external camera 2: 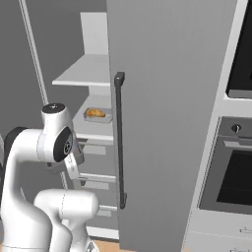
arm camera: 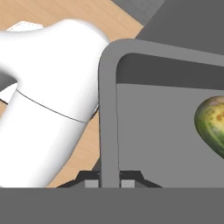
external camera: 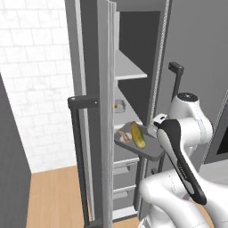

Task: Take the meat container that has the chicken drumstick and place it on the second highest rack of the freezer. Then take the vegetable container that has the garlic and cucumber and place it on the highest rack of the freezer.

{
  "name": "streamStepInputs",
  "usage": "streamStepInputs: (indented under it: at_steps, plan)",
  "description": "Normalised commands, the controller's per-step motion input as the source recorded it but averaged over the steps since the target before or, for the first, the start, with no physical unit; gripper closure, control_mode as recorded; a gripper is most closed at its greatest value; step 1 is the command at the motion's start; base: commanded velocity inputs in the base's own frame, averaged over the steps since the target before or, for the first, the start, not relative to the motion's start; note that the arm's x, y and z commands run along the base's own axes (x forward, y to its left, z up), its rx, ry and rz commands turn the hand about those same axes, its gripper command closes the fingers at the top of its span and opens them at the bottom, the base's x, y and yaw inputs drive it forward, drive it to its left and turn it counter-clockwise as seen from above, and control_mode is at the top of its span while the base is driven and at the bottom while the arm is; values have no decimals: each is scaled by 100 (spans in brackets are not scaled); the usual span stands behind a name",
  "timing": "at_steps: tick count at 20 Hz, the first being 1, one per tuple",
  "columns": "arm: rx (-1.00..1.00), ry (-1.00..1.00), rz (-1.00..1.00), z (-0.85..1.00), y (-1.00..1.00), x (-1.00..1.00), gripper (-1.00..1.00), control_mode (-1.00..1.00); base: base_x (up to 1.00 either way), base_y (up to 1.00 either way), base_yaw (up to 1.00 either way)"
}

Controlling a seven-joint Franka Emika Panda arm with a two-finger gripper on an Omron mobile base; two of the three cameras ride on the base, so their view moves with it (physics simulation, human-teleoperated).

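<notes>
We see our gripper (arm camera: 109,181) pinching the rim of 1 vegetable container (external camera: 149,150), holding 1 cucumber (external camera: 137,134) with 1 garlic (external camera: 125,136) at its 9 o'clock, before the freezer (external camera: 133,53); 1 chicken drumstick (external camera 2: 95,112) sits shelved inside.

1 cucumber (external camera: 138,135), 1 garlic (external camera: 125,136), 1 drumstick (external camera 2: 96,113), 2 trays (external camera: 149,149).

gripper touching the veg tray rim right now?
Touching. In the hand view the gripper has its jaws closed on either side of the vegetable tray rim, no gap visible.
</notes>
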Motion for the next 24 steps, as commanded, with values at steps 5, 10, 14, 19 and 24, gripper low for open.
streamStepInputs:
  at_steps: [5, 10, 14, 19, 24]
  plan:
    - [0, 0, 0, 0, 0, 0, 100, 100, 39, 32, 0]
    - [0, 0, 0, 0, 0, 0, 100, 100, 61, 34, -5]
    - [0, 0, 0, 0, 0, 0, 100, 100, 68, 48, -7]
    - [0, 0, 0, 0, 0, 0, 100, 100, 67, 58, -9]
    - [0, 0, 0, 0, 0, 0, 100, 100, 9, 28, -1]
